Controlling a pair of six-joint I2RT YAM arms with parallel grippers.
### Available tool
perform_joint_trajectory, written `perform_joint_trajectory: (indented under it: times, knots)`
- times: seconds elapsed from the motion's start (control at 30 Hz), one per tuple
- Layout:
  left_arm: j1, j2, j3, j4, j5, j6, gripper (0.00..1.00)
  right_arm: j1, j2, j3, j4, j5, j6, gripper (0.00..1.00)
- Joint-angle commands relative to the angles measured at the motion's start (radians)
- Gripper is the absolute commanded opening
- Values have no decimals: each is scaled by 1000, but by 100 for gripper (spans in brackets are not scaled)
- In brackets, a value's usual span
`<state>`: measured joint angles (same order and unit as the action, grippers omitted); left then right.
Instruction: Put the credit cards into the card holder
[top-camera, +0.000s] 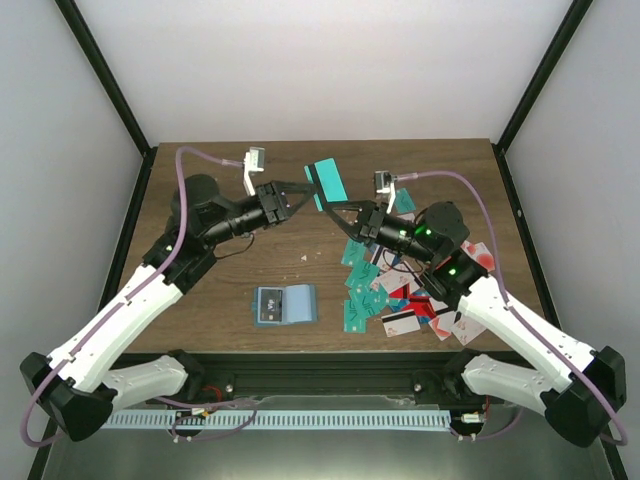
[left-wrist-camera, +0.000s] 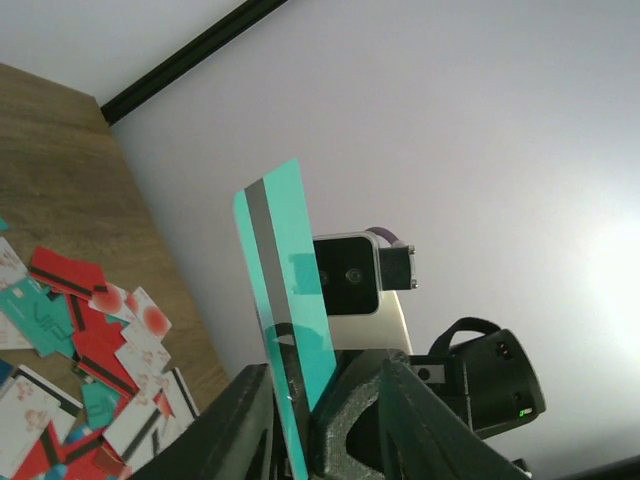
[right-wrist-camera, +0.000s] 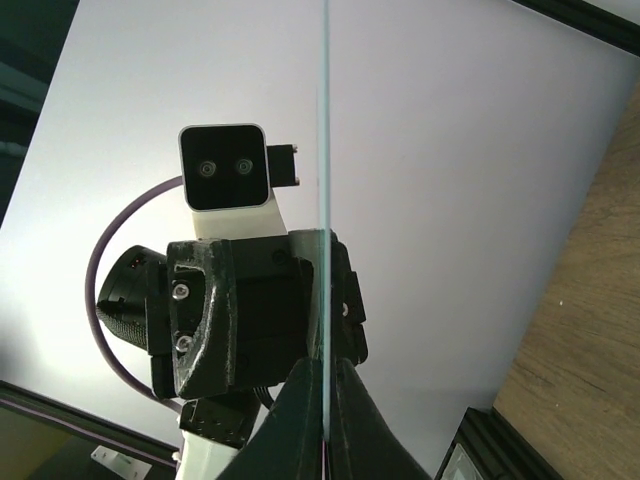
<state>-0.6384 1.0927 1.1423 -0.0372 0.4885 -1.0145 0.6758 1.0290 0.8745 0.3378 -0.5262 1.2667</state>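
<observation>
A teal credit card (top-camera: 328, 180) with a dark stripe is held in the air above the back middle of the table. My left gripper (top-camera: 306, 192) is closing on its lower edge from the left, seen in the left wrist view (left-wrist-camera: 295, 420) with the card (left-wrist-camera: 285, 260) upright between the fingers. My right gripper (top-camera: 332, 203) is shut on the same card from the right; the right wrist view (right-wrist-camera: 323, 400) shows the card edge-on (right-wrist-camera: 323, 150). The blue-grey card holder (top-camera: 285, 305) lies open near the front. The other credit cards (top-camera: 410, 290) lie in a pile at the right.
The pile of teal, red and white cards also shows in the left wrist view (left-wrist-camera: 90, 340). The right arm (top-camera: 480, 300) reaches over the pile. White walls and black frame posts (top-camera: 110, 90) enclose the table.
</observation>
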Motion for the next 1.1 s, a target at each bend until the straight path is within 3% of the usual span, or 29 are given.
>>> perform_joint_trajectory:
  times: [0.0,0.1,0.23,0.33,0.4,0.57,0.9,0.93,1.07]
  knots:
    - [3,12,-5,49,36,0,27,-5,12,34,40,-54,16,1]
    - [3,19,-5,48,41,-2,21,-5,10,25,49,-55,23,1]
    - [4,22,-9,42,38,0,20,-6,5,20,52,-60,27,1]
    - [4,24,-13,29,26,8,32,-5,-3,13,65,-55,33,1]
    - [4,23,-18,21,15,11,33,-5,-6,9,69,-53,37,1]
    - [6,17,-29,37,14,10,17,-5,-6,5,74,-58,44,1]
    - [5,34,-29,58,24,3,4,-5,3,-13,92,-78,55,1]
    - [5,31,-25,42,16,7,4,-5,2,-16,83,-79,53,3]
    - [20,9,0,-113,-12,68,4,-5,-18,-21,-13,-76,-12,28]
